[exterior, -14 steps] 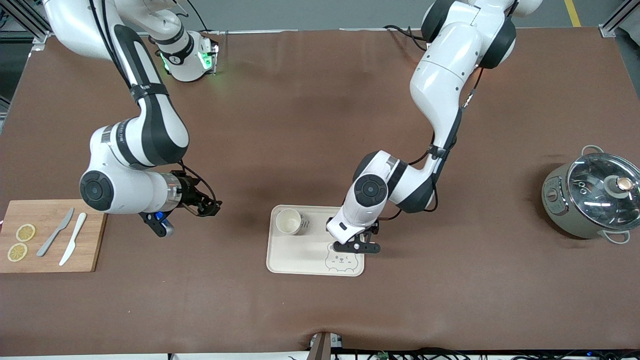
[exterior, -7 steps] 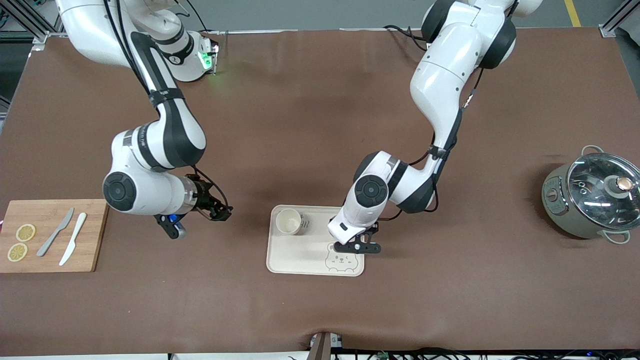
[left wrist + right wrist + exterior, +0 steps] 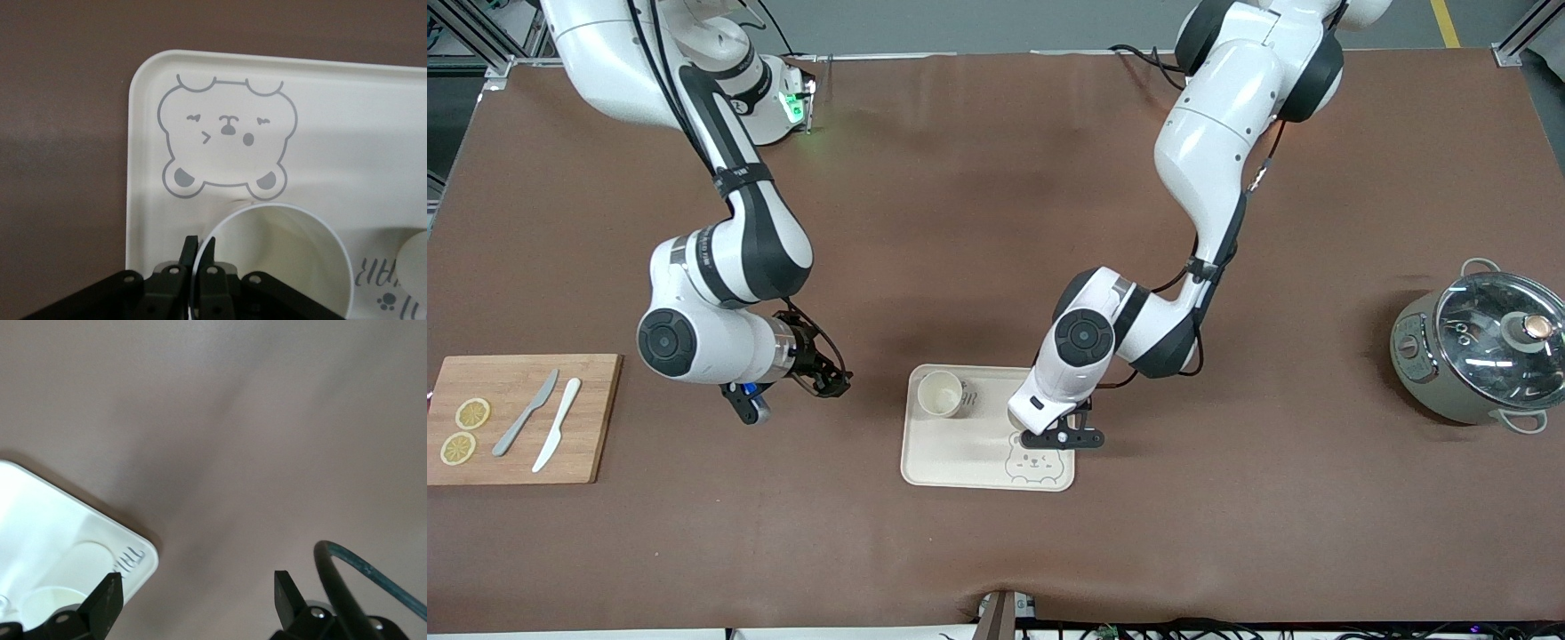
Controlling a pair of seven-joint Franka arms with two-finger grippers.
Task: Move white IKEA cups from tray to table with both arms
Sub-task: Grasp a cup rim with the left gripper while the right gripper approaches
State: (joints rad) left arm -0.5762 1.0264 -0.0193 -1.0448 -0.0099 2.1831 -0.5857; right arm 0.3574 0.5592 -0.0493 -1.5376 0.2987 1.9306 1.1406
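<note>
The left hand (image 3: 199, 267) is low over the tray (image 3: 925, 467), its fingers pinched onto the near rim wall of one white cup (image 3: 280, 260), one finger inside and one outside; the cup stands upright beside the printed bear, so a straight lift should come next. The right hand (image 3: 831, 384), fingers spread and empty, hovers over the table (image 3: 1227, 516) just off the tray's edge, the second cup (image 3: 940, 393) standing to its left.

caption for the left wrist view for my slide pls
Left end effector shut on the rim of a white cup standing on the bear-print tray.
</note>
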